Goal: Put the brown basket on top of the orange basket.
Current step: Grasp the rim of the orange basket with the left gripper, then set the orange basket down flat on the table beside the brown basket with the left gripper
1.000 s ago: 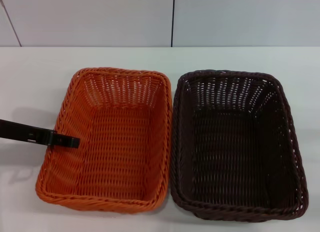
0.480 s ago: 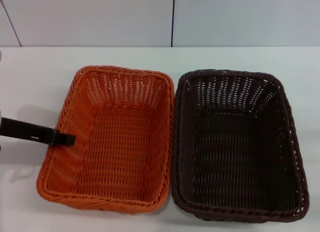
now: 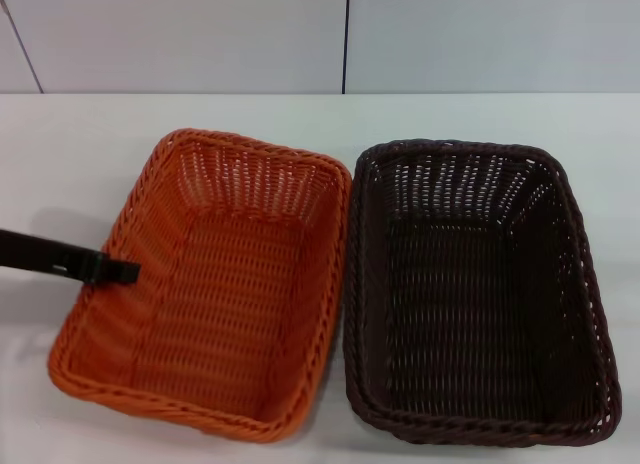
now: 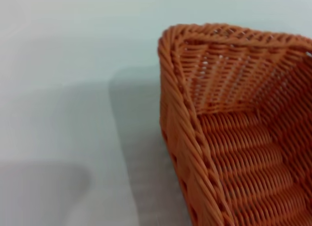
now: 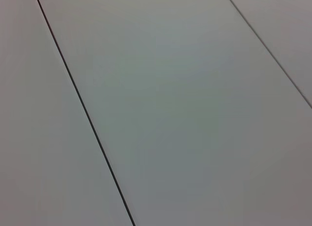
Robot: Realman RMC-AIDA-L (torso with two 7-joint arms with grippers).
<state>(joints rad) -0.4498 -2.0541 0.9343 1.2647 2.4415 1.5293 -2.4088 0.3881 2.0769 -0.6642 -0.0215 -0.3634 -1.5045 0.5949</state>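
Note:
The orange basket [image 3: 215, 304] sits at the left of the white table, turned a little so its near left corner swings outward. The brown basket [image 3: 470, 294] sits right beside it on the right, their long sides almost touching. My left gripper [image 3: 118, 272] reaches in from the left as a black bar and is shut on the orange basket's left rim. The left wrist view shows the orange basket's corner and braided rim [image 4: 195, 133] from close up. My right gripper is out of view; its wrist view shows only wall panels.
The white table [image 3: 80, 144] runs back to a pale panelled wall [image 3: 200, 34] with a dark vertical seam [image 3: 346, 39]. Bare table lies left of the orange basket [image 4: 73, 89] and behind both baskets.
The left gripper has drawn back to the left and the orange basket has come with it, its near end swinging left and toward me. The brown basket has not moved.

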